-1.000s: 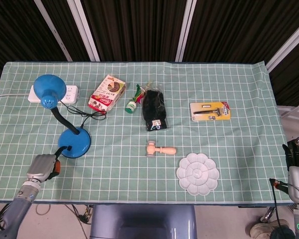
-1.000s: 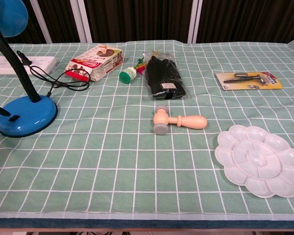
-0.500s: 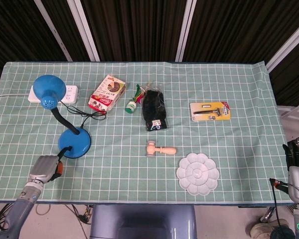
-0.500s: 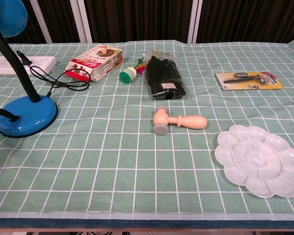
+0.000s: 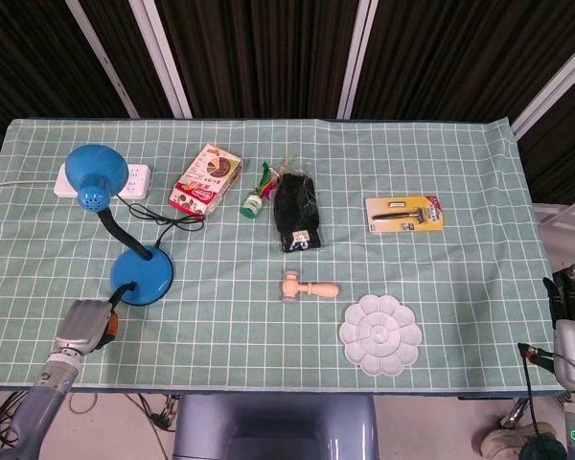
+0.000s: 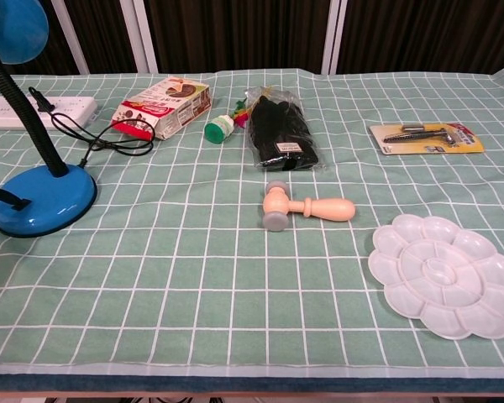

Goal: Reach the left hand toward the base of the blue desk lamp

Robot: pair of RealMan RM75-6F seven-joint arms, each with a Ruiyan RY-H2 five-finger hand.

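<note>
Blue desk lamp (image 5: 142, 273): we judge its base weighted, smooth, best held at the rim; left hand (image 5: 84, 324) grip indiscernible

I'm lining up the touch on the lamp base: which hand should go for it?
Left. The left hand sits just below the blue lamp base, its dark fingers at the rim. The right hand is at the right table edge.

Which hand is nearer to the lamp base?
Left. The left hand sits just below the lamp base; the right hand is at the table's far right edge.
</note>
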